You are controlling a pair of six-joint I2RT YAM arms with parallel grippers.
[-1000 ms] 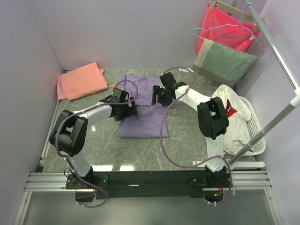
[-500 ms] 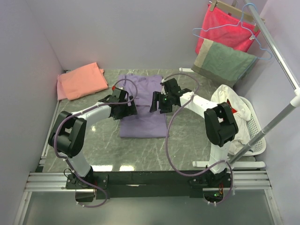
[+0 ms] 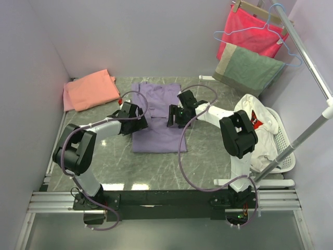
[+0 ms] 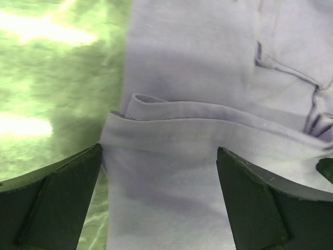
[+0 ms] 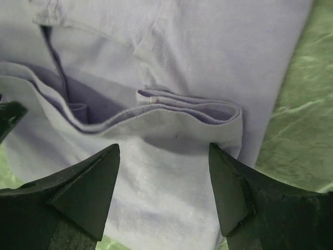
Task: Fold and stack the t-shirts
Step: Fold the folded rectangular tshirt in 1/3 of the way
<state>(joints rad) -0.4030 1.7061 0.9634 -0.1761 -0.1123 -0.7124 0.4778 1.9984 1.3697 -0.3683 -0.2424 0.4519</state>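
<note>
Spread wide, the left hand (image 4: 158, 156) and right hand (image 5: 164, 151) straddle the folded lavender t-shirt (image 3: 156, 133).

Matt, soft cloth lavender t-shirt (image 3: 156, 133) on glossy, marbled table (image 3: 208, 156).

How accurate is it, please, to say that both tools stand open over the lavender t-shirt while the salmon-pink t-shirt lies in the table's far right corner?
Only the corner is wrong: the top external view shows the salmon-pink t-shirt in the far left corner; the rest holds.
</note>
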